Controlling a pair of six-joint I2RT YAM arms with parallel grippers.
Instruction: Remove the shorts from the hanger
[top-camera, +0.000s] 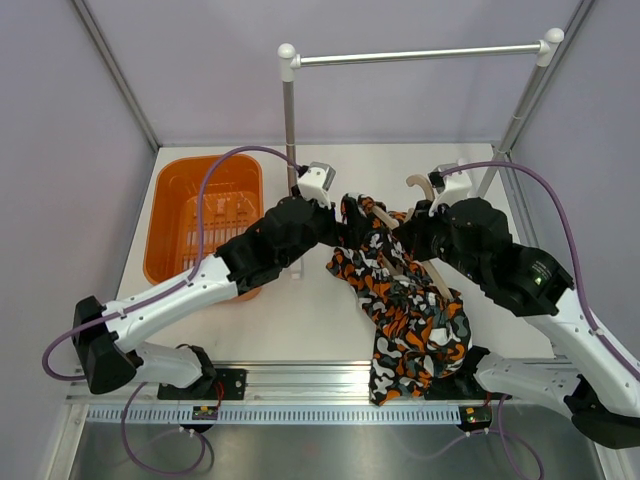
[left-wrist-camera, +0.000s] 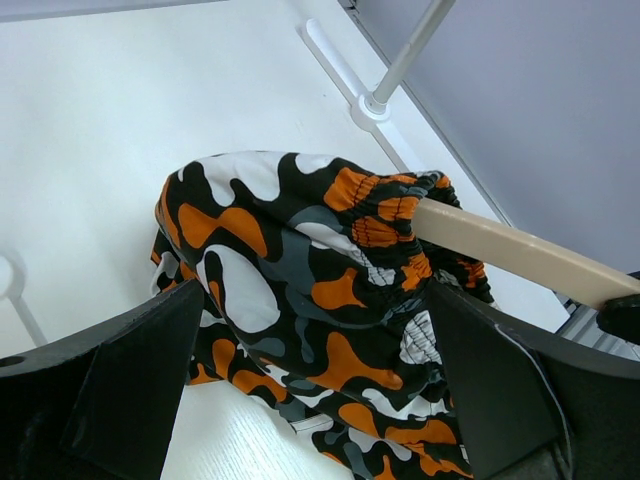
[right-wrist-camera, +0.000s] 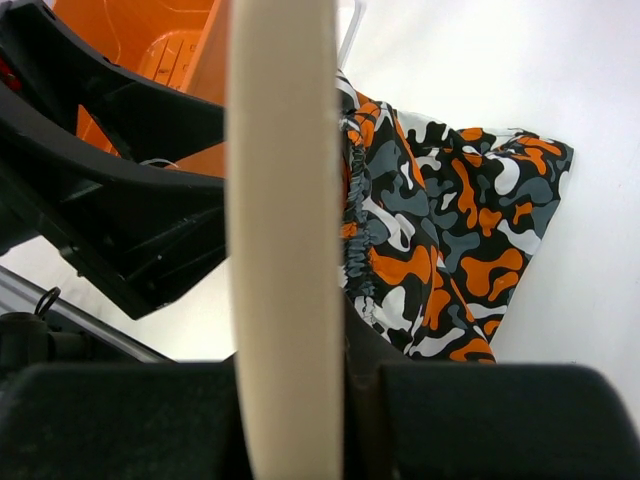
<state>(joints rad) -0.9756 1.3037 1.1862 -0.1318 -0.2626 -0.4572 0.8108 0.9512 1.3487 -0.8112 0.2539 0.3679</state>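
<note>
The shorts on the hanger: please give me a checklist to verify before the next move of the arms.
1. The right gripper is shut on the hanger: ok.
2. The left gripper is open, with the shorts between its fingers: ok.
3. The waistband is off the hanger: not ok, it is bunched round the hanger's arm.
4. The hook is free of the rail: ok.
5. The left fingers touch the cloth: cannot tell.

We see an orange plastic basket (top-camera: 172, 215) with a slotted bottom on the left part of the white table (top-camera: 300, 325). Toward the back, a metal rail (top-camera: 420, 55) with white joints (top-camera: 287, 52) rests on two upright posts. Pale lilac walls (top-camera: 200, 80) close us in, and a ribbed metal strip (top-camera: 330, 412) lines the near edge.
</note>
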